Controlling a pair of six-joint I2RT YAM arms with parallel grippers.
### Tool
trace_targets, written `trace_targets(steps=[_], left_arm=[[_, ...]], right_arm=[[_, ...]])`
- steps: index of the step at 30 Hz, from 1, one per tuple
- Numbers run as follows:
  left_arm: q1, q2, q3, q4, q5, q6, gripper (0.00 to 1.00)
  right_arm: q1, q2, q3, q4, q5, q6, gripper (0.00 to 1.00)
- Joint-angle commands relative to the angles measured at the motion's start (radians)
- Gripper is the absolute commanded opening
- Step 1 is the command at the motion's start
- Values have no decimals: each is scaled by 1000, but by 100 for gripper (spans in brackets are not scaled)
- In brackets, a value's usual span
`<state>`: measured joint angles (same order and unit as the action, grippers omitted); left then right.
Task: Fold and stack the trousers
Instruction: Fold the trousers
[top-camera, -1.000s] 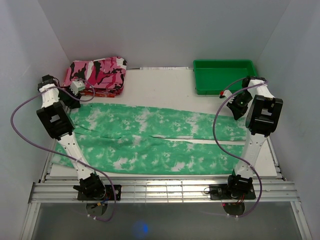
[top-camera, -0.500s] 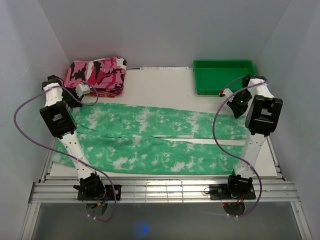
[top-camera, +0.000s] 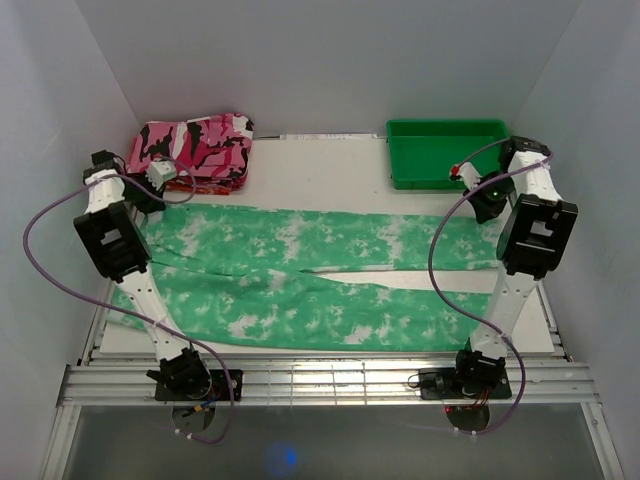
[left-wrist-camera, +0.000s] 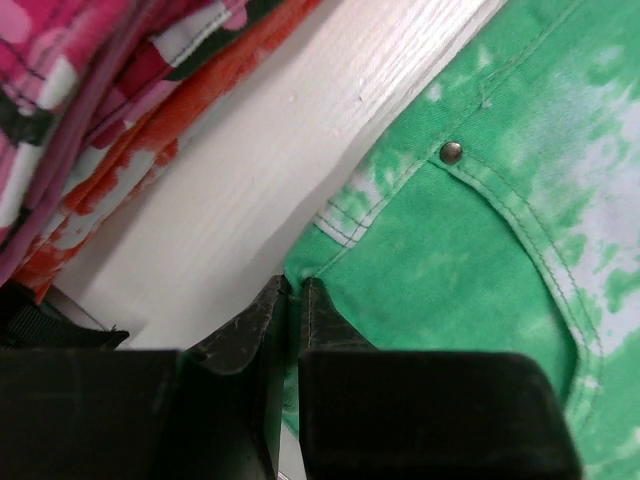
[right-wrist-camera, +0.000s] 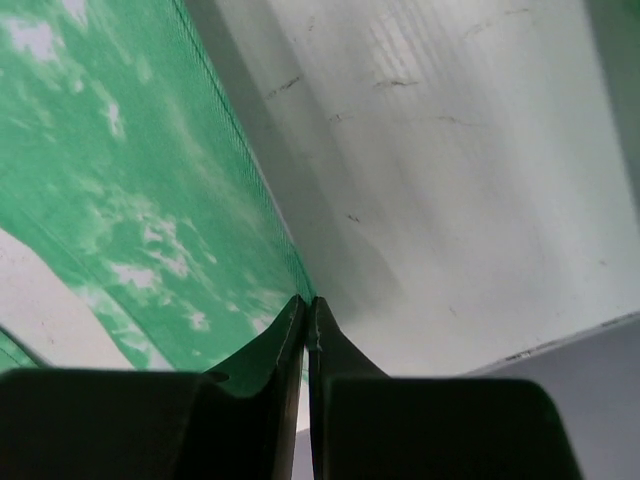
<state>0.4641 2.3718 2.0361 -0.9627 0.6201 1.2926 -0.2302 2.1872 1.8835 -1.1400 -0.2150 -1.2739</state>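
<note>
Both arms stretch forward and outward, left tool (left-wrist-camera: 295, 287) and right tool (right-wrist-camera: 307, 302) pinched closed

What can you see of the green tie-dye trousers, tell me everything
The trousers are soft green cloth with white blotches, spread flat across the table, waist to the left, two legs running right with a narrow gap between them. White stitching, a pocket seam and a metal rivet show near the waist. The left end effector pinches the far waist corner; the right end effector pinches the far leg's end.

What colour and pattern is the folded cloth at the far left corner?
Pink, black and white camouflage on the folded cloth; top external view shows it best.
</note>
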Motion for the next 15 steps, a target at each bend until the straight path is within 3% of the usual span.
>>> trace_targets(steps=[1,8,15], left_arm=[[16,-184,-57,156,95,-101,0],[33,-298,-151,165,124,-108,0],[67,-540,-425,297,164,-113,0]], right_arm=[[-27,-87,39,9,0,-202,8],[-55,-148,14,19,-81,-231,8],[-133,-350,-119,-32,-171,-362,8]])
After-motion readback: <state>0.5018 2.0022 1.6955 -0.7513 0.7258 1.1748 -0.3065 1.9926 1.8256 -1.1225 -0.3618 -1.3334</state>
